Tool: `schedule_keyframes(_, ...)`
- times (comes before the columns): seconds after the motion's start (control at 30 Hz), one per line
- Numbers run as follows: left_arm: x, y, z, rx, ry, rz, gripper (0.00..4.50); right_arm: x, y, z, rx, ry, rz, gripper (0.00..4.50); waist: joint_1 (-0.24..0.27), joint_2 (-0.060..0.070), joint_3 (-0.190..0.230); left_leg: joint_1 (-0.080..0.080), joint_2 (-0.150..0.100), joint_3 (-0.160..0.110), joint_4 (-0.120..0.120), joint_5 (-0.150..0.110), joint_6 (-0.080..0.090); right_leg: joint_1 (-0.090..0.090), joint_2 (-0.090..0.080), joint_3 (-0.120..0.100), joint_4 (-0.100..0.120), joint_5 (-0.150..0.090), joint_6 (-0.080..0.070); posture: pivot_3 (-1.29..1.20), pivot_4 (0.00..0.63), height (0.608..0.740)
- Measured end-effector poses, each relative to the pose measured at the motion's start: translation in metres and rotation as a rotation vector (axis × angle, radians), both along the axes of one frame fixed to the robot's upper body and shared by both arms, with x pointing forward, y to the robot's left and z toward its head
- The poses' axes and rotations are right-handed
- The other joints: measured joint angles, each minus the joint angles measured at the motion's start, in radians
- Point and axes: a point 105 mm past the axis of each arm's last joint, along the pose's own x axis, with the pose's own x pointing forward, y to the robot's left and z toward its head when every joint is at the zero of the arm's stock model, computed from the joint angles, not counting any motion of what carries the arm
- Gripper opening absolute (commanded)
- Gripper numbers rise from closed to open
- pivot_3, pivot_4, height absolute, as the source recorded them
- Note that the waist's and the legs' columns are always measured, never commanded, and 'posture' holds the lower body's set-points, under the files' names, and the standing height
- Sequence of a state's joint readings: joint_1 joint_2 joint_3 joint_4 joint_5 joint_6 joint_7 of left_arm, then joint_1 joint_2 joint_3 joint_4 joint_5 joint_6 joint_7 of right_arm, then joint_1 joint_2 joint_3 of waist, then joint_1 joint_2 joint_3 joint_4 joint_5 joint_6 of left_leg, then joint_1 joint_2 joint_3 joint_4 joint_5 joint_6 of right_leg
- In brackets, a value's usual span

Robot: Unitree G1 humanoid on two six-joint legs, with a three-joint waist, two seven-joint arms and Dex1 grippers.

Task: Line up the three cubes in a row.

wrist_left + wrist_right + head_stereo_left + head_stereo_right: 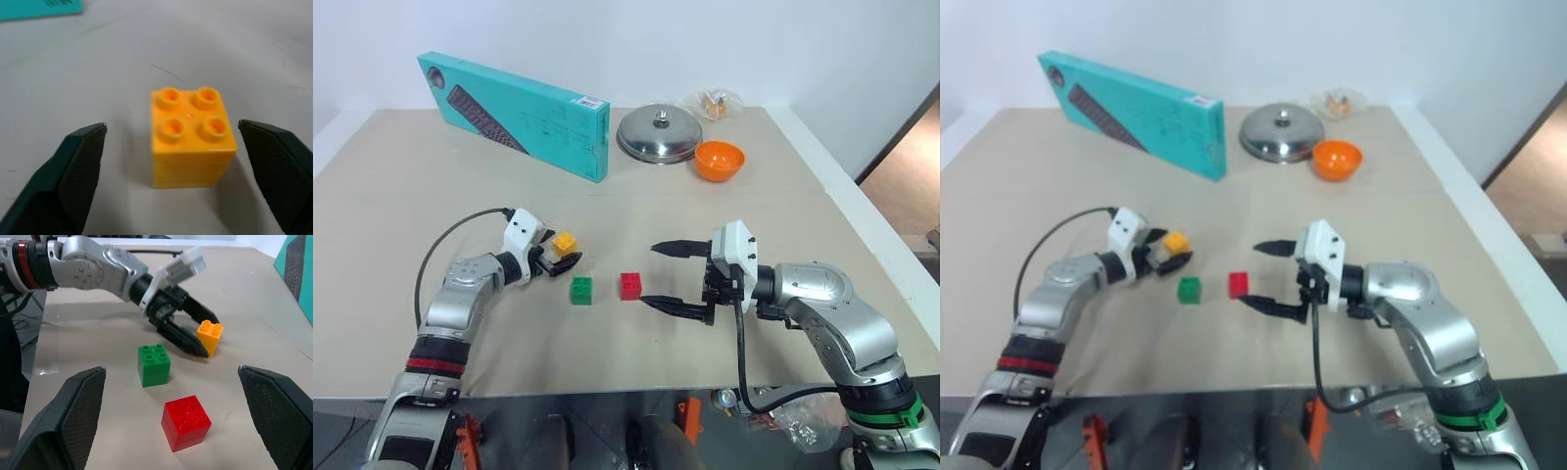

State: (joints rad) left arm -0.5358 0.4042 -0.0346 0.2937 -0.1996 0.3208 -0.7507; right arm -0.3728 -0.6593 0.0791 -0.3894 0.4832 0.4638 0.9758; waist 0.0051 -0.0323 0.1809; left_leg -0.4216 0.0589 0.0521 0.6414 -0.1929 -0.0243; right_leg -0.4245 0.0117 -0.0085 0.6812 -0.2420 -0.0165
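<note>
The left claw (560,262) is down low on the beige tabletop (401,196), fingers spread either side of the yellow cube (191,137), and the wrist view shows clear tabletop between each finger and the cube's sides, so nothing is pinched. The yellow cube sits upright, studs up, flat on the tabletop. Just beside it, a little nearer the robot and to its right, stands the green cube (580,290), and right next to that, with a small gap between, the red cube (630,285); those two sit side by side roughly level with each other, the yellow one set back from their line. Over on the right, the right claw (662,275) points across toward the red cube, fingers spread wide and holding nothing, the nearer fingertip close to the red cube but apart from it. At the far side of the tabletop, a teal keyboard box (514,113) stands propped on its long edge, with a steel pot lid (658,133) to its right, an orange bowl (719,160) just beside the lid, and a small clear bag (713,102) behind them.
</note>
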Motion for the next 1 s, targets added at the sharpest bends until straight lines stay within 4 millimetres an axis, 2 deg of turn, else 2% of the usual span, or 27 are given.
schedule_keyframes(0.17,0.007,-0.002,0.000,0.002,0.000,0.022,1.47,0.000,0.000,0.000,-0.005,-0.003,-0.003,4.50,0.000,0.000,0.000,0.000,0.000,0.000,0.000,0.000,0.000,0.000,0.001,0.000,0.000,0.000,0.000,0.00,0.150,0.740)
schedule_keyframes(0.2,0.008,-0.001,0.000,0.004,-0.004,0.024,1.40,0.001,-0.001,0.000,-0.007,-0.003,-0.005,4.50,-0.001,0.000,0.000,0.000,0.000,0.000,0.000,0.000,0.000,0.000,0.001,0.000,0.000,0.000,0.000,0.00,0.150,0.740)
schedule_keyframes(0.37,0.008,0.001,0.000,0.006,-0.004,0.026,1.38,0.001,-0.001,-0.001,-0.009,-0.004,-0.005,4.50,-0.001,0.000,0.000,0.000,0.000,0.000,0.000,0.000,0.000,0.000,0.000,0.000,0.000,0.000,0.000,0.00,0.150,0.740)
schedule_keyframes(0.5,0.004,0.019,0.005,0.045,-0.022,0.008,1.38,0.001,-0.001,-0.001,-0.012,-0.004,-0.005,4.50,-0.003,0.000,0.000,0.001,0.001,0.000,0.000,0.000,0.000,0.000,0.001,0.000,0.000,0.000,0.000,0.00,0.150,0.740)
schedule_keyframes(0.63,-0.012,0.041,0.015,0.035,-0.050,-0.069,1.38,0.001,-0.002,-0.001,-0.020,-0.003,-0.006,4.50,-0.004,0.000,0.000,0.000,0.002,0.000,-0.001,0.000,0.000,0.000,0.001,-0.001,0.000,0.000,0.000,0.00,0.150,0.740)
schedule_keyframes(0.7,-0.033,0.048,0.021,0.028,-0.083,-0.194,1.38,0.001,-0.003,0.000,-0.025,-0.003,-0.004,4.50,-0.005,0.000,0.000,0.001,0.002,0.001,-0.001,0.000,0.000,0.000,0.001,0.000,0.000,0.000,-0.001,0.00,0.150,0.740)
schedule_keyframes(0.83,-0.055,0.060,0.017,0.075,-0.074,-0.316,1.38,0.001,-0.003,-0.001,-0.031,0.001,0.004,4.50,-0.004,0.000,0.000,0.001,0.002,0.001,-0.001,0.000,0.000,0.000,0.000,0.000,0.000,0.000,-0.001,0.00,0.150,0.740)
schedule_keyframes(1.0,-0.062,0.065,0.016,0.098,-0.079,-0.378,1.38,0.001,-0.004,-0.001,-0.032,0.003,0.010,4.50,0.001,0.000,0.000,0.000,0.002,0.001,0.000,0.000,0.000,0.000,0.000,0.000,0.000,0.001,-0.001,0.00,0.150,0.740)
